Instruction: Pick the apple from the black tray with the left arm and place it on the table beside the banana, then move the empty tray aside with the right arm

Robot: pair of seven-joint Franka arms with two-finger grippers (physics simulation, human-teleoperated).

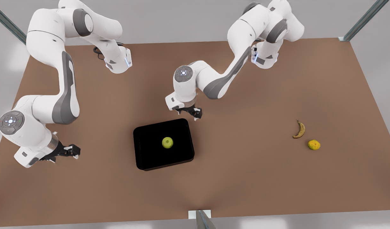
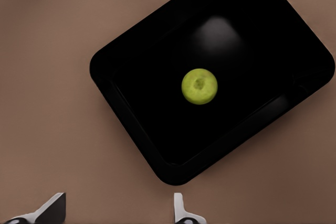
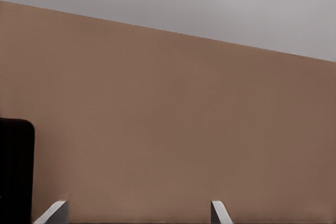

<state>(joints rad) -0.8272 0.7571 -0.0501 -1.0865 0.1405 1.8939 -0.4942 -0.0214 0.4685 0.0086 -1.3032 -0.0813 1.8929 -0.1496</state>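
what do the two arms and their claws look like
Both arms are glossy white with rounded links and dark grey panels along the joints. Each has a round grey wrist cap with small lights. The left claw and right claw are black, with pale grey fingertips. A black cable loops at one base.

The black tray (image 3: 16, 169) is cut off by the right wrist view's edge.

Tray (image 1: 144, 135) sits mid-table (image 1: 245, 178); apple (image 1: 167, 142) in it, near centre. Left gripper (image 1: 190, 112) hangs at the tray's 1 o'clock, just past its rim. Right gripper (image 1: 70, 150) at tray's 9 o'clock, well apart. Banana (image 1: 299, 129) far off at 3 o'clock; a small round fruit (image 1: 314, 144) just beside it at 4 o'clock.
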